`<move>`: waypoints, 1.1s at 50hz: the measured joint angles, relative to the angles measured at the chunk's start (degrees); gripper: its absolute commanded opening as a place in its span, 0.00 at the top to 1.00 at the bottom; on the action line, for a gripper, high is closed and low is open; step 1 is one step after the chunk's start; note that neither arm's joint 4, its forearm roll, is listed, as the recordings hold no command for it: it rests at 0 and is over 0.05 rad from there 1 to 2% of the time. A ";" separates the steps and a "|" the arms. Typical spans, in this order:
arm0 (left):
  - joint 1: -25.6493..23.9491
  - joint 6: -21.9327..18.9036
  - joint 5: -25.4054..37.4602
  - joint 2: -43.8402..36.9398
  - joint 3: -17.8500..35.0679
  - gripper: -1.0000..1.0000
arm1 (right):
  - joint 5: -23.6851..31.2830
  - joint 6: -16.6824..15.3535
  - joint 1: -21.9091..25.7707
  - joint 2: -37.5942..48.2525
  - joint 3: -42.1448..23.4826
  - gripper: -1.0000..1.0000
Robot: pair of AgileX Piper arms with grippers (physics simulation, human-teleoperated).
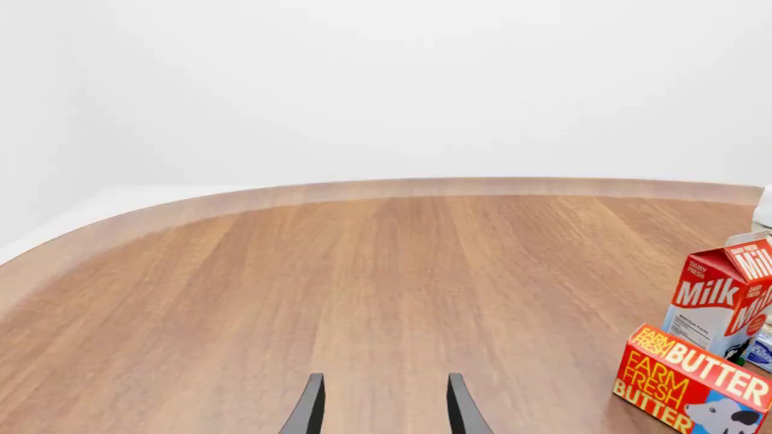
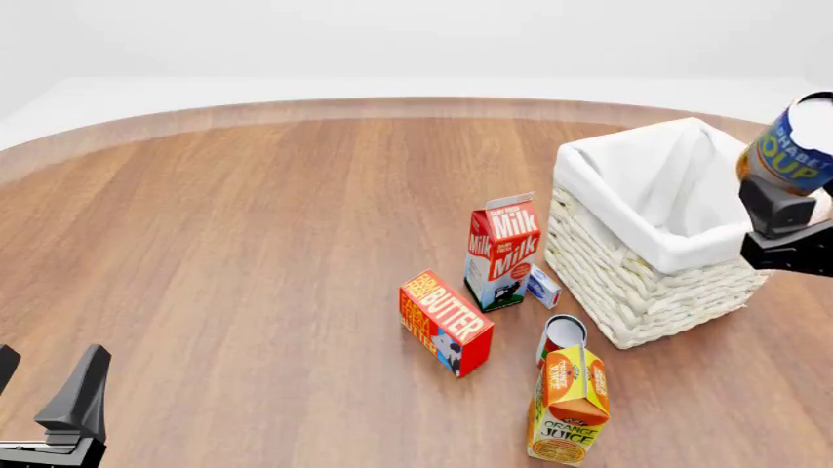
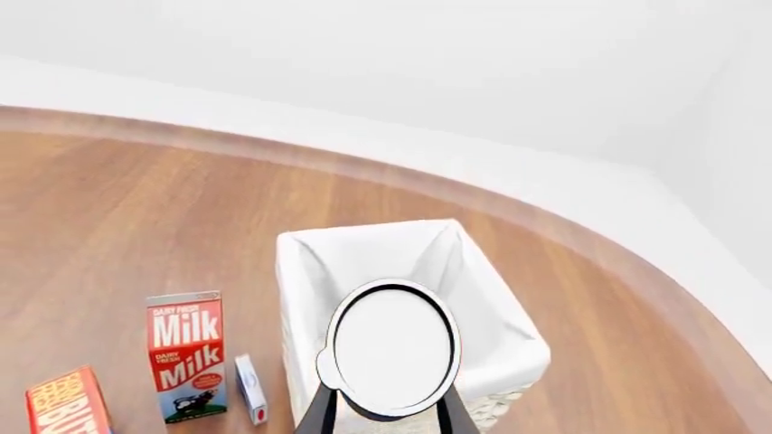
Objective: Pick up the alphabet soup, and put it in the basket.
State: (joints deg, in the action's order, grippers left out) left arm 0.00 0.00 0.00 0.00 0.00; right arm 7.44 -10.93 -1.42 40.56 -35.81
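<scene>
The alphabet soup can (image 2: 794,146), blue label with yellow-orange lettering, is held in the air at the right edge of the front view, above the right side of the basket (image 2: 625,278). My right gripper (image 2: 785,207) is shut on it. In the right wrist view the can's pale top (image 3: 393,348) faces the camera between the fingers, with the basket's white lining (image 3: 362,258) behind it. My left gripper (image 2: 46,390) is open and empty at the near left; its fingers (image 1: 309,407) show over bare wood.
A milk carton (image 2: 502,249), a butter box (image 2: 446,322), a small white box (image 2: 543,287), a red-and-white can (image 2: 563,336) and an orange juice carton (image 2: 569,405) stand left of and in front of the basket. The milk (image 1: 721,298) and butter (image 1: 688,380) show in the left wrist view.
</scene>
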 measured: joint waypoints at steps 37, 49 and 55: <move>0.00 0.00 0.00 0.00 0.00 0.00 | 6.07 -0.68 0.74 9.60 -11.22 1.00; 0.00 0.00 0.00 0.00 0.00 0.00 | 7.52 -2.10 0.09 13.61 -14.15 1.00; 0.00 0.00 0.00 0.00 0.00 0.00 | 8.30 -2.60 -0.43 15.50 -15.67 1.00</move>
State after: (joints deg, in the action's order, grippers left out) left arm 0.00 0.00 0.00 0.00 0.00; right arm 15.74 -13.54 -1.85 56.06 -51.48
